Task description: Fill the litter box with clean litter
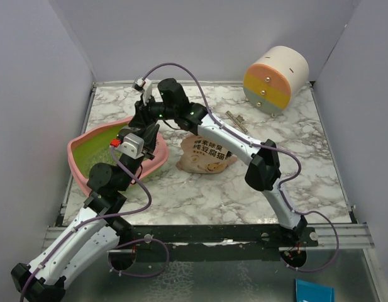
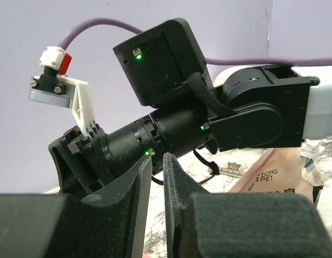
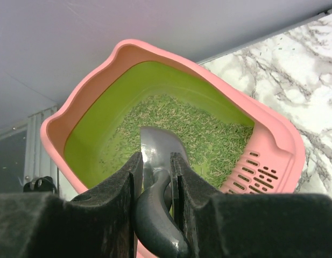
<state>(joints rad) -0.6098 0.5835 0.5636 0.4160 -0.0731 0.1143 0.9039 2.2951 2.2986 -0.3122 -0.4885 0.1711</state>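
The litter box (image 3: 287, 145) is a wide, shallow pink tray with a yellow-green inside and a slotted piece on one rim. It sits by the left edge of the desk (image 1: 244, 189). A thin layer of litter (image 3: 203, 134), small pale grains, covers the middle of its floor.

The right gripper (image 3: 156, 159) pinches the dark handle of a grey scoop (image 3: 160, 145) over the grains.

The left gripper (image 2: 157, 159) fingers are nearly together, with nothing between them. They do not grip the rim.

1x litter box (image 1: 77, 157), 1x pouch (image 1: 206, 156), 1x scoop (image 3: 157, 148), 1x drawer unit (image 1: 275, 78).
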